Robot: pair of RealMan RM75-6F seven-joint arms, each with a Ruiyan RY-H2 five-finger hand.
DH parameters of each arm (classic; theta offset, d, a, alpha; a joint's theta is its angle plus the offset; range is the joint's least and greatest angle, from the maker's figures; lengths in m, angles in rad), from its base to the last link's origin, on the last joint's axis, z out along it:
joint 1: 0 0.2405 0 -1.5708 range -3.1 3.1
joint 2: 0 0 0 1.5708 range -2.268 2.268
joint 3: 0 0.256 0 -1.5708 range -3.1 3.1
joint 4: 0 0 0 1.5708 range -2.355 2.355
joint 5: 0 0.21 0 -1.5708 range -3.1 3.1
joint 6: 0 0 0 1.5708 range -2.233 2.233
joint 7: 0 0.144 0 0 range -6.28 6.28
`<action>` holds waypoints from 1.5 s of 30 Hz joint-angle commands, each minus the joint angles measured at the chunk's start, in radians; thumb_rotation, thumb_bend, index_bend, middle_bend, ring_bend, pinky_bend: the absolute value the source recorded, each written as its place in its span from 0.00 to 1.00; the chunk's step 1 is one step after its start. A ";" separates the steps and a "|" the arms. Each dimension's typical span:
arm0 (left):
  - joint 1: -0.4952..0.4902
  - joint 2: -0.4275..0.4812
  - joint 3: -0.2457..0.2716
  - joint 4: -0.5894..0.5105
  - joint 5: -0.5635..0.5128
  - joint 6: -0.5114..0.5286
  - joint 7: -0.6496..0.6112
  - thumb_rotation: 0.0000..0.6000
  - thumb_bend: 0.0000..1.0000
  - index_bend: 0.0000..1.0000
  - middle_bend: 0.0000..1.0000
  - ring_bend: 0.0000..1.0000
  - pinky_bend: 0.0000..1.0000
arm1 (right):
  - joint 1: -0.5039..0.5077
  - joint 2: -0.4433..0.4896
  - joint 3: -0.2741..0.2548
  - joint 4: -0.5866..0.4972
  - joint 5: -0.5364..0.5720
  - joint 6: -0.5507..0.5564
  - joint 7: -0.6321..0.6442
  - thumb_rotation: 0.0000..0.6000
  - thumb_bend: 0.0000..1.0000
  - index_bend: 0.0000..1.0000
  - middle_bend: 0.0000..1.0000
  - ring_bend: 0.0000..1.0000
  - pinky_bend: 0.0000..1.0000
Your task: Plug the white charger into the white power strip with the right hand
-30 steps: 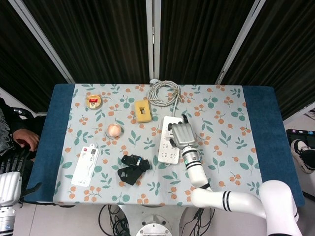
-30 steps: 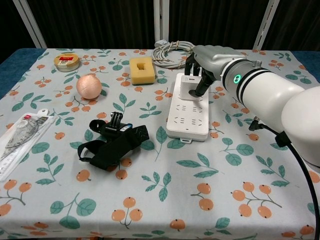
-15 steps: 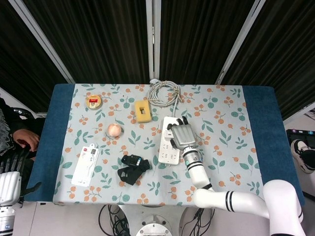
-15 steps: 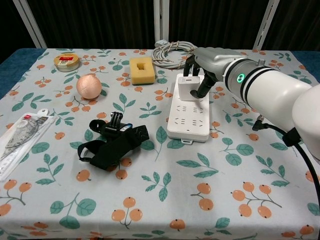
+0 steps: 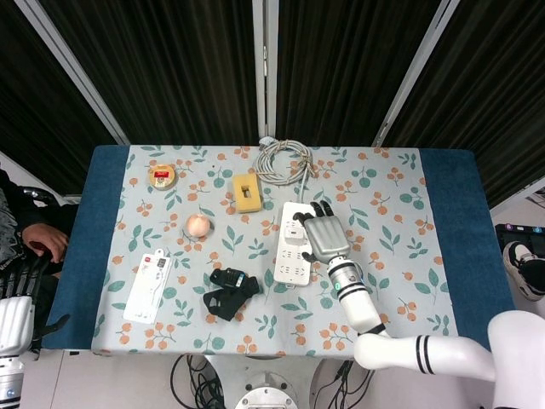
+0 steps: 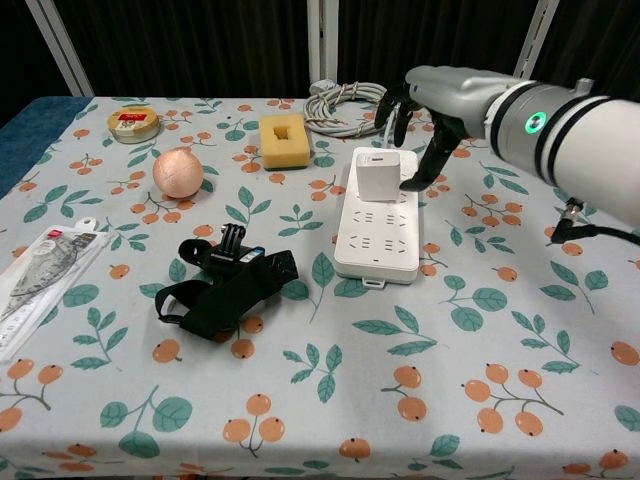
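The white power strip (image 5: 290,256) (image 6: 377,235) lies flat at mid-table. The white charger (image 5: 295,230) (image 6: 381,177) stands upright on its far end, seated in a socket. My right hand (image 5: 324,235) (image 6: 432,108) hovers just right of and above the charger with its fingers spread and nothing in them. In the chest view one fingertip (image 6: 410,184) hangs beside the charger's right edge; contact cannot be told. My left hand (image 5: 20,277) stays off the table at the lower left of the head view, its fingers stretched out and empty.
A coiled grey cable (image 5: 283,159) (image 6: 345,105) lies behind the strip. A yellow sponge (image 6: 284,139), a pink ball (image 6: 178,172) and a round tin (image 6: 133,123) sit to the left. A black strap mount (image 6: 225,285) and a packaged ruler (image 6: 40,275) lie nearer the front.
My right hand has released the charger, spread its fingers and risen to the right. The charger stays upright in the strip. The left hand has not moved.
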 commanded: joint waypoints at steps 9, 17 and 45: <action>-0.005 0.009 -0.001 -0.029 0.002 -0.002 0.028 1.00 0.00 0.09 0.03 0.00 0.00 | -0.140 -0.017 0.174 0.055 -0.247 -0.303 0.952 1.00 0.45 0.71 0.68 0.48 0.52; -0.005 0.018 -0.002 -0.048 -0.008 -0.009 0.043 1.00 0.00 0.09 0.03 0.00 0.00 | -0.123 -0.132 0.241 0.222 -0.390 -0.439 1.338 1.00 0.70 0.99 0.96 0.80 0.76; -0.007 0.019 -0.006 -0.051 -0.027 -0.022 0.043 1.00 0.00 0.09 0.03 0.00 0.00 | -0.067 -0.236 0.120 0.568 -0.720 -0.433 1.930 1.00 0.85 1.00 1.00 0.99 0.95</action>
